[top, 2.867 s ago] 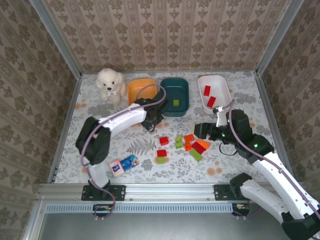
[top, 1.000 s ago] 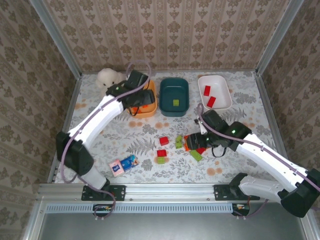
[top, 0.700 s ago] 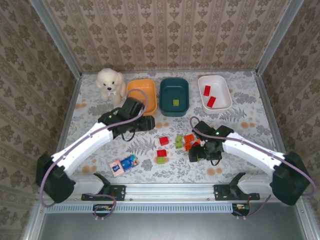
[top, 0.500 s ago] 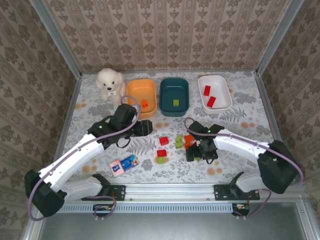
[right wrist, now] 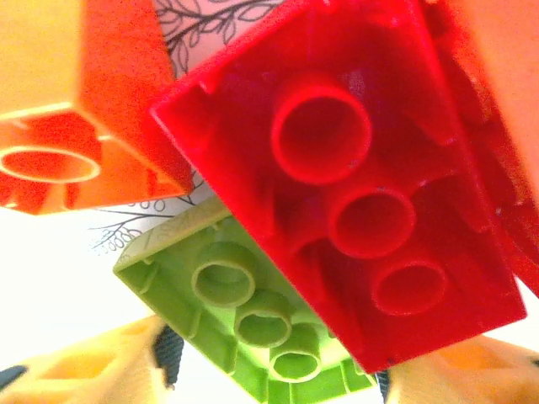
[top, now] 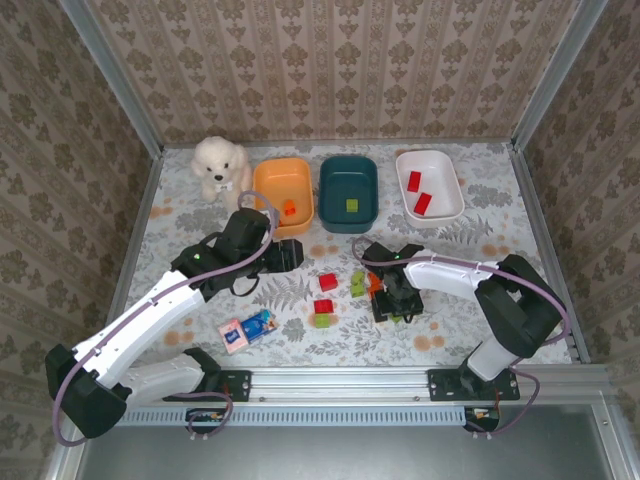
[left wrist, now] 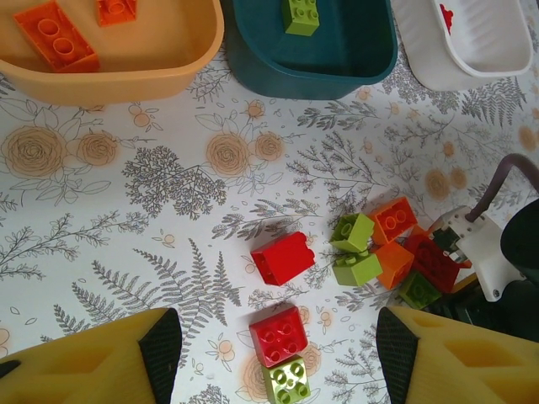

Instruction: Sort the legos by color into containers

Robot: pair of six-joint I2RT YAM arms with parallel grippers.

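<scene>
Left fingers (left wrist: 93,364): spread wide with nothing held, above the floral worktop (top: 480,250). On the surface in the gap between them, a red brick (left wrist: 280,334) and a lime brick (left wrist: 286,380) are seen touching each other.
Right fingers (right wrist: 76,372): placed low at the cluster of legos (left wrist: 392,263) right of centre. A big red lego (right wrist: 354,194) and a green lego (right wrist: 244,320), round tubes showing, are seen close up between the tips. Neither is clamped yet.
Orange tub (top: 270,170): at the back, just beside the plush dog (top: 220,165); two orange bricks (left wrist: 56,35) are lying in it.
Teal tub (top: 348,178): between the other two tubs; one small green brick (top: 352,206) is contained.
White tub (top: 445,190): at the back right; two red pieces (top: 414,181) are contained.
Loose legos: a lone red block (left wrist: 283,257) is lying left of the cluster, apart from it; red, orange and lime pieces are packed together in the cluster.
Packet (top: 247,330): pink and blue, lying flat near the front left.
</scene>
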